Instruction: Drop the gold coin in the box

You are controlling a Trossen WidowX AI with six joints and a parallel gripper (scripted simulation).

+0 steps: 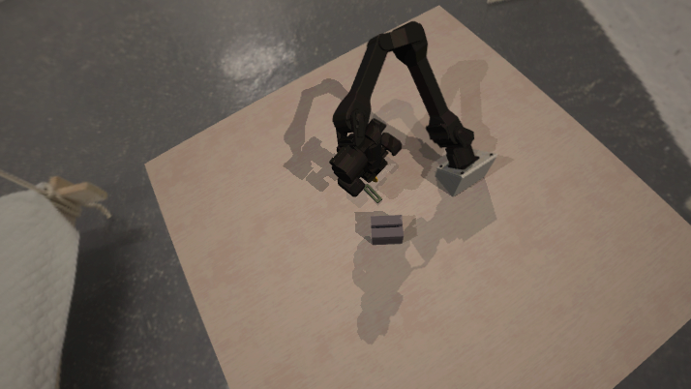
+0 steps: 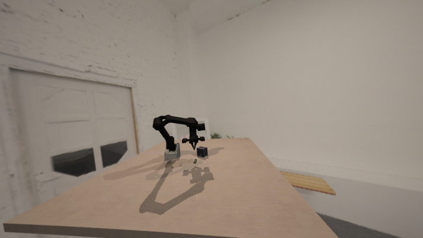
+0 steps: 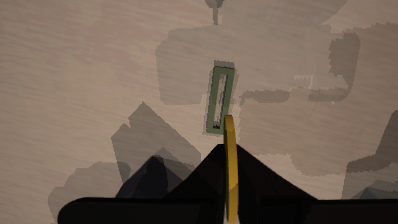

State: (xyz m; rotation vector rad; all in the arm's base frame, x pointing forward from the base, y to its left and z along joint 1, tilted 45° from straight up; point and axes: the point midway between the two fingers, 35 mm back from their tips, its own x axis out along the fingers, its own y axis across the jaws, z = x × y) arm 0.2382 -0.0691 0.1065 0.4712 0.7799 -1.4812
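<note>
Now the gripper (image 3: 227,150) pinches the gold coin (image 3: 229,165) edge-up, clear above the vacated green holder (image 3: 220,100). Seen from the top, the grey box (image 1: 386,228) lies toward five o'clock, its slot (image 1: 386,225) running three-to-nine, so the coin's plane likely needs turning to match.

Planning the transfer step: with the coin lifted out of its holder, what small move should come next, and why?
Probably carry the coin sideways toward the grey box. The tool grips it edge-on above the empty green holder, and the slot lies a short way off.
</note>
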